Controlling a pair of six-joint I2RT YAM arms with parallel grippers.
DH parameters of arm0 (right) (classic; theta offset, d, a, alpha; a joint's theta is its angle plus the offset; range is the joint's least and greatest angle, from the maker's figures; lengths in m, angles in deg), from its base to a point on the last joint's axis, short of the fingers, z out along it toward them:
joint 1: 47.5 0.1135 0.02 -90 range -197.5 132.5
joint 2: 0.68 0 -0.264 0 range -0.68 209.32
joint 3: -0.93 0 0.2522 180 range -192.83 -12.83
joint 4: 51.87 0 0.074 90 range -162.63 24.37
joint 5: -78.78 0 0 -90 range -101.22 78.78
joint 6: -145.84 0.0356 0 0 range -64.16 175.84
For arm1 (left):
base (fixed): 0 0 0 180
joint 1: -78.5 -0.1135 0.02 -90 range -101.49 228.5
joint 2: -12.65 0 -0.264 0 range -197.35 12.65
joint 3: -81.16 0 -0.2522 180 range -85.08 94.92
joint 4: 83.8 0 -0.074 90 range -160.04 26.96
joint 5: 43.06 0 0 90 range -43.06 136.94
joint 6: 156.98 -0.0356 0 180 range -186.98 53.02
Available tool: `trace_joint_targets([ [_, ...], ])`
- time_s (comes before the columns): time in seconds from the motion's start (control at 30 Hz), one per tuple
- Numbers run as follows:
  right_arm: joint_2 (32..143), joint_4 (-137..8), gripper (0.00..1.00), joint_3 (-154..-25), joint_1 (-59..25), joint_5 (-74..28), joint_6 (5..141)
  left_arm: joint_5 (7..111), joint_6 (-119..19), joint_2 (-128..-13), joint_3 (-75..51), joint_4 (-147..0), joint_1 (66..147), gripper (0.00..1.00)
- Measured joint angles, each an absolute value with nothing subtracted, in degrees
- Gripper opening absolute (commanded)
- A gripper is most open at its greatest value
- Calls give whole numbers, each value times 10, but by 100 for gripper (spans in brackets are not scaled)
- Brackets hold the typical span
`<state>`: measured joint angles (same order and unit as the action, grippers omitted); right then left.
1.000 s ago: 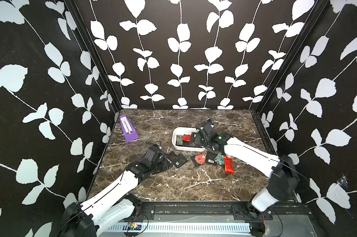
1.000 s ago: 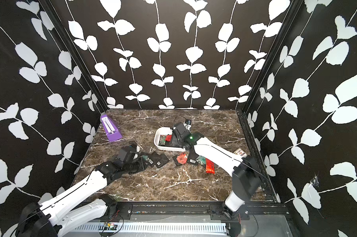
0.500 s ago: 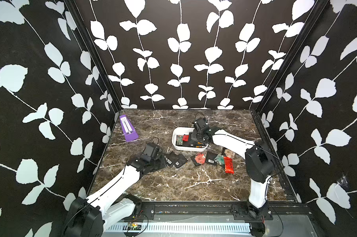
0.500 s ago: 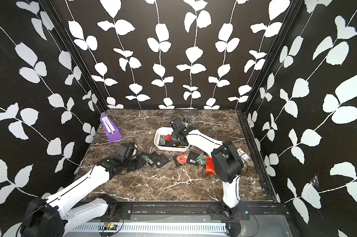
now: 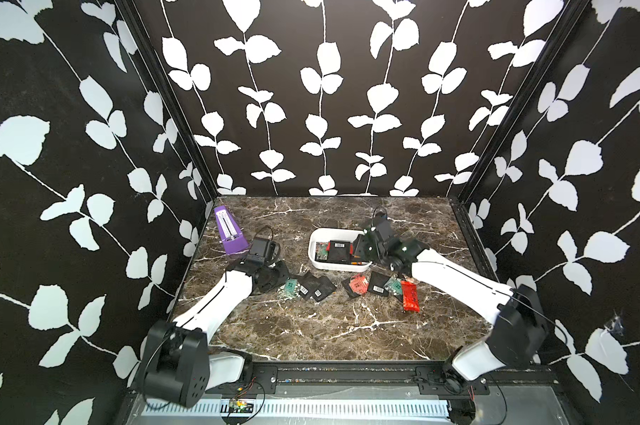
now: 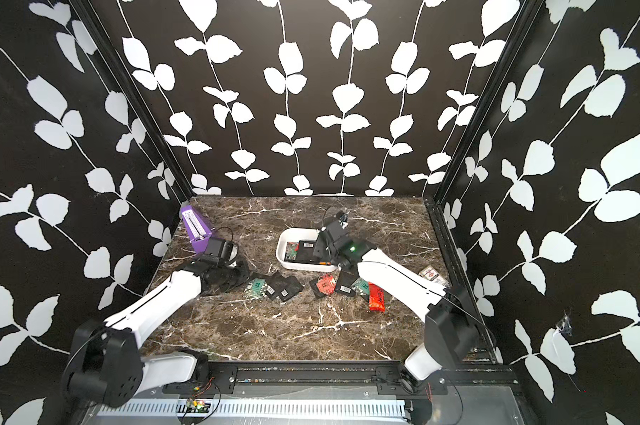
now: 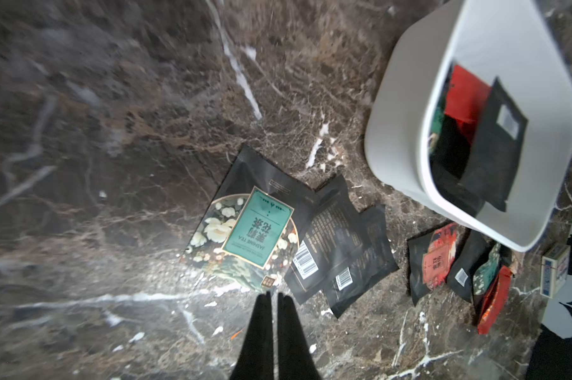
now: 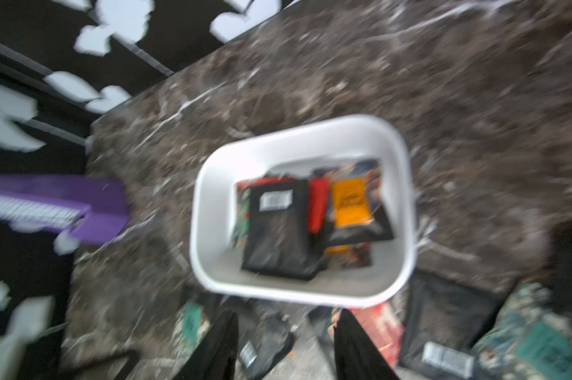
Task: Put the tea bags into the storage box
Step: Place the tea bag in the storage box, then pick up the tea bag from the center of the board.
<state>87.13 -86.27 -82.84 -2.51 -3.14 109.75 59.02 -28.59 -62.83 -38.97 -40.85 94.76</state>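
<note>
The white storage box [image 5: 314, 247] sits a little right of centre on the marble table [image 5: 311, 331], in the same spot as a second ago. Several tea bags [image 8: 349, 207] lie inside it: a black barcode sachet [image 5: 338, 251] on top, with red and orange ones toward the box's right end. The right gripper [image 8: 286, 325] hovers over the box's near right rim, its fingers spread apart with nothing between them. Half a second ago its arm was folded with the elbow pulled in; now it stretches back out to the near right corner.

Eight sachets lie on the table. Just near the box is a row of five, from a salmon sachet [image 5: 358, 285] on the left to a red sachet [image 5: 410, 301] on the right. Left of that row, a jasmine sachet [image 7: 255, 237] overlaps two black sachets [image 7: 330, 237]. A second ago the left gripper [image 7: 273, 297] reached over this group; it has since pulled away to the left. Its fingers are pressed together on nothing, with the tips just beside the jasmine sachet's edge.

A purple metronome [image 5: 230, 232] stands far left. A small printed pack [image 6: 429, 274] lies by the right edge.
</note>
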Motion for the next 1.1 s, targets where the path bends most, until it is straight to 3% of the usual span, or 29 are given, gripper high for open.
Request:
trace_joint_targets([
  [0.33, 1037, -751, 49, -822, 111, -79, 1156, 623, -296, -729, -383, -448, 904, 0],
  [0.43, 1091, -738, 47, -837, 117, -93, 1171, 627, -296, -728, -383, -458, 904, 0],
  [0.63, 1145, -720, 32, -886, 117, -107, 1192, 632, -296, -730, -383, -472, 901, 0],
  [1.1, 1173, -725, 26, -960, 117, -97, 1200, 642, -299, -759, -401, -494, 900, 0],
])
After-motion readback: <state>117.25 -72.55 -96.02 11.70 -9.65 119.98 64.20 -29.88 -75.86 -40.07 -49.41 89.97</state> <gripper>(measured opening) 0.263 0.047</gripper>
